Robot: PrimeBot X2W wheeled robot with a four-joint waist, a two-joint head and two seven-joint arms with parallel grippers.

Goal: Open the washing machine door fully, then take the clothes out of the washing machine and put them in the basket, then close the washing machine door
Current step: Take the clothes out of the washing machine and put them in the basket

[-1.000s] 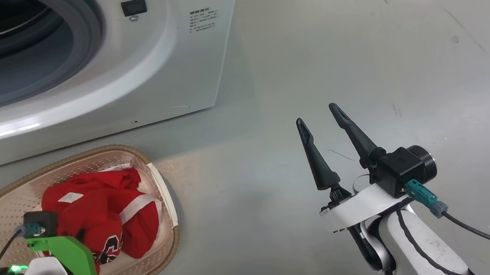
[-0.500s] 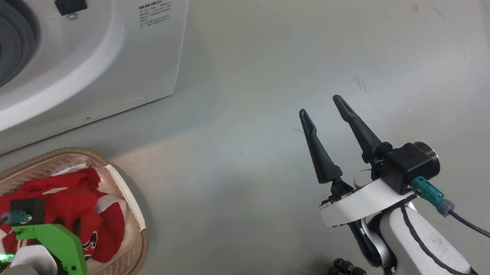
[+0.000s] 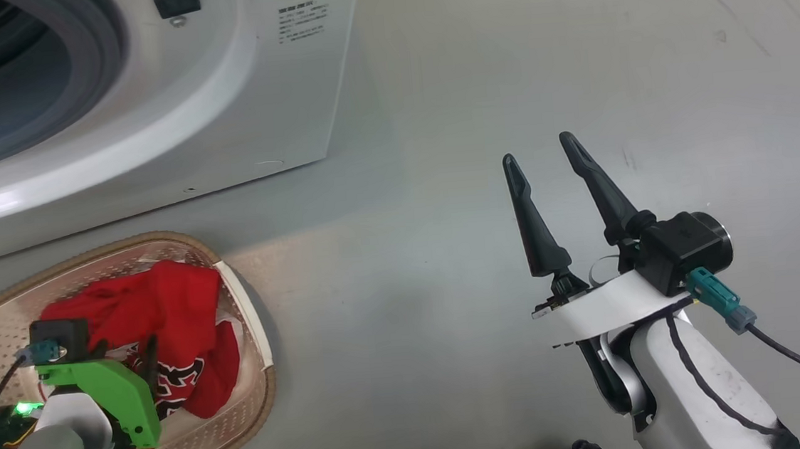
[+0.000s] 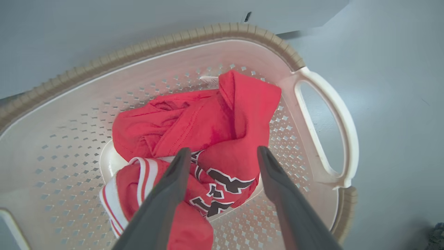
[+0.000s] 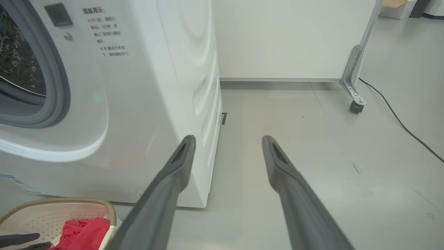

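Since a second ago the left claw (image 4: 223, 151) has let go: its fingers now stand spread over the clothes (image 4: 208, 118), gripping nothing. Whether the fingertips touch the cloth I cannot tell. The clothes lie as a crumpled red heap in the basket (image 4: 194, 34), black-and-white lettering showing between the two fingers and white-striped trim beside the left one. The basket sits on the floor (image 3: 439, 178) just in front of the washer (image 3: 150, 130), whose grey-rimmed mouth stands uncovered. Well to the right, the right claw (image 3: 540, 150) hangs open and empty over bare floor, pointing past the washer's right front corner.
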